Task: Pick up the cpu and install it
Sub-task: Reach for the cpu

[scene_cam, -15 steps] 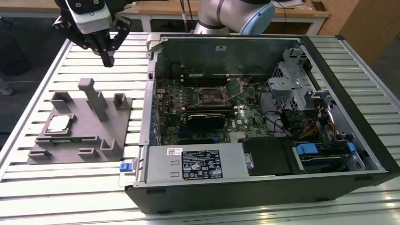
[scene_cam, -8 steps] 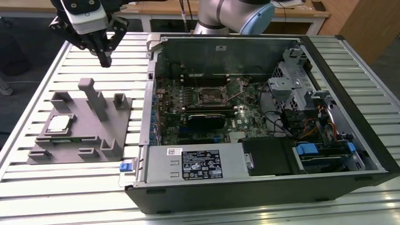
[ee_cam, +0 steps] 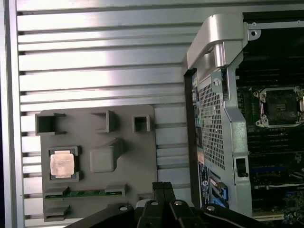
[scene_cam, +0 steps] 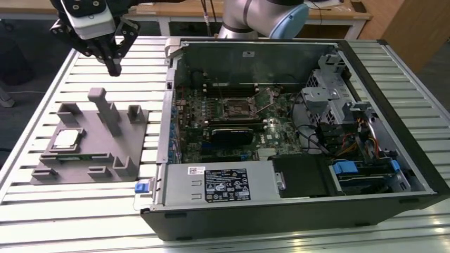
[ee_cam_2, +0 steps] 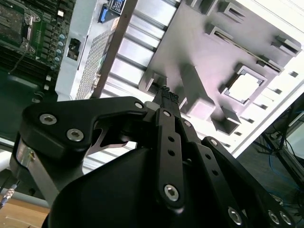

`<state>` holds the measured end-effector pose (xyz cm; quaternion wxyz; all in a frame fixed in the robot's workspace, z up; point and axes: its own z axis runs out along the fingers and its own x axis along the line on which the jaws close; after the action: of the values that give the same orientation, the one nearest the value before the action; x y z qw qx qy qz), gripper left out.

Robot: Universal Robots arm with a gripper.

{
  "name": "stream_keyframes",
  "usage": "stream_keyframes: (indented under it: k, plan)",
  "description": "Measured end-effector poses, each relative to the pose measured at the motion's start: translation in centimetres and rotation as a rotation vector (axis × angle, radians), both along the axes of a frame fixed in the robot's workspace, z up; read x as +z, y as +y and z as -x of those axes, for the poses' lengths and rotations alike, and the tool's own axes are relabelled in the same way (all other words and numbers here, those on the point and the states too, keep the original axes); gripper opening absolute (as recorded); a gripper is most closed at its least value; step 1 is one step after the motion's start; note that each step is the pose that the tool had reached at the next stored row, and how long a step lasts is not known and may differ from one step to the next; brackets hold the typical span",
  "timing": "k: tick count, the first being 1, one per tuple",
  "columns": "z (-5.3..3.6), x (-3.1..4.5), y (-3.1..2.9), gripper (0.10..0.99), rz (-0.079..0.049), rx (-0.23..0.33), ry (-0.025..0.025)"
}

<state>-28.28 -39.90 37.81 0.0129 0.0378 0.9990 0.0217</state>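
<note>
Silvery square cpu [scene_cam: 65,138] lies in grey plastic tray [scene_cam: 77,167] recess; black gripper [scene_cam: 113,67], fingers together, empty, hangs at the exterior view's upper left

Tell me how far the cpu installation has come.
Nothing looks done yet. The small square silvery cpu lies in its grey holder plate. The black gripper, shut and empty, hangs near the plate, apart from the cpu. Pickup and seating in the empty-looking metal-framed socket remain.
</note>
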Motion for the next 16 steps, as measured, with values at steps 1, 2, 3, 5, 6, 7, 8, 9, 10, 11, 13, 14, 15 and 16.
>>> stream_keyframes:
  k: [1, 2, 3, 5, 6, 7, 8, 9, 10, 11, 13, 14, 15, 16]
  plan:
    - [0.09, -0.01, 0.00, 0.106, 0.000, 0.000, 0.0000]
    - [0.18, -0.03, 0.00, 0.106, 0.000, 0.000, 0.0000]
    - [0.26, -0.04, 0.00, 0.106, 0.000, 0.000, -0.0001]
    - [0.43, -0.07, 0.00, 0.106, 0.000, 0.000, 0.0000]
    - [0.52, -0.09, 0.00, 0.106, 0.000, 0.000, 0.0000]
    - [0.60, -0.10, 0.00, 0.106, 0.000, 0.000, 0.0001]
    - [0.69, -0.12, 0.00, 0.106, 0.000, 0.000, 0.0000]
    - [0.77, -0.14, 0.00, 0.106, 0.000, 0.000, 0.0000]
    - [0.85, -0.15, 0.00, 0.106, 0.000, 0.000, 0.0001]
    - [0.92, -0.16, 0.00, 0.106, 0.000, 0.000, 0.0002]
    - [1.09, -0.20, 0.00, 0.106, 0.000, 0.000, 0.0002]
    - [1.17, -0.22, 0.00, 0.106, 0.000, 0.000, 0.0002]
    - [1.25, -0.23, 0.00, 0.106, 0.000, 0.000, 0.0003]
    - [1.33, -0.25, 0.00, 0.106, 0.000, 0.000, 0.0002]
